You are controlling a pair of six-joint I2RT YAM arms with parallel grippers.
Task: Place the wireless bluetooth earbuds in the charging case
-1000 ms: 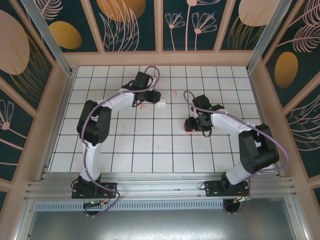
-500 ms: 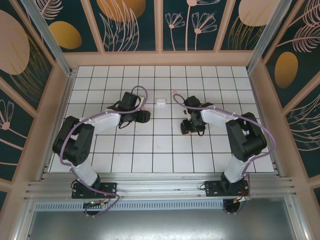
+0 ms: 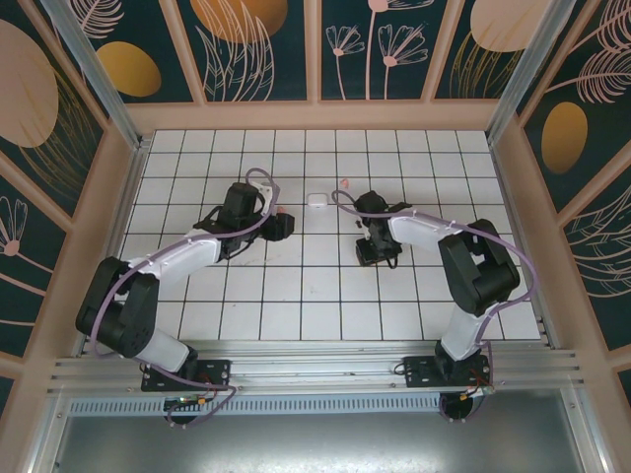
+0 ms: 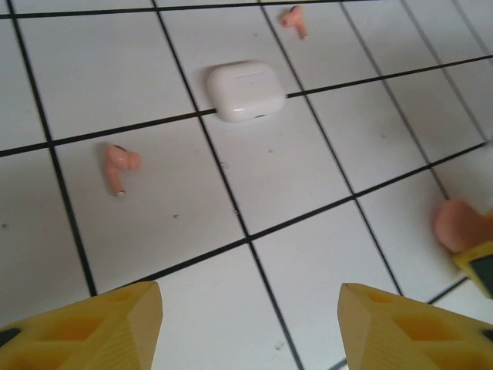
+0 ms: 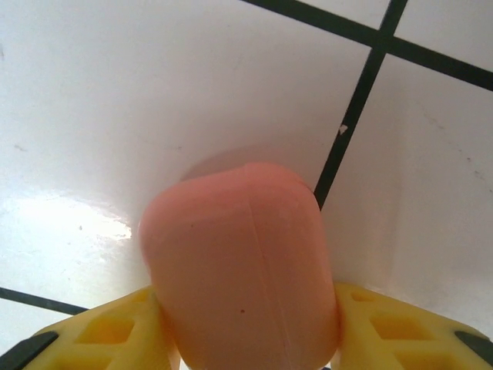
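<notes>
L hand (image 3: 280,225) pulled back from white case (image 3: 317,200); R hand (image 3: 373,254) closed in on pink case (image 5: 243,258).

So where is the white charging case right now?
In the top view the white charging case lies far-middle on the tiled table, just right of and beyond the left gripper. In the left wrist view a salmon-pink earbud lies to its near left.

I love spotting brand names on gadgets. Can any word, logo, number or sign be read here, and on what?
No text can be read anywhere.
The white case has a plain lid; a tiny dark mark at its front edge is too small to read.
The pink case is blank apart from a seam.
The pink earbuds and the tiled table carry no print.
</notes>
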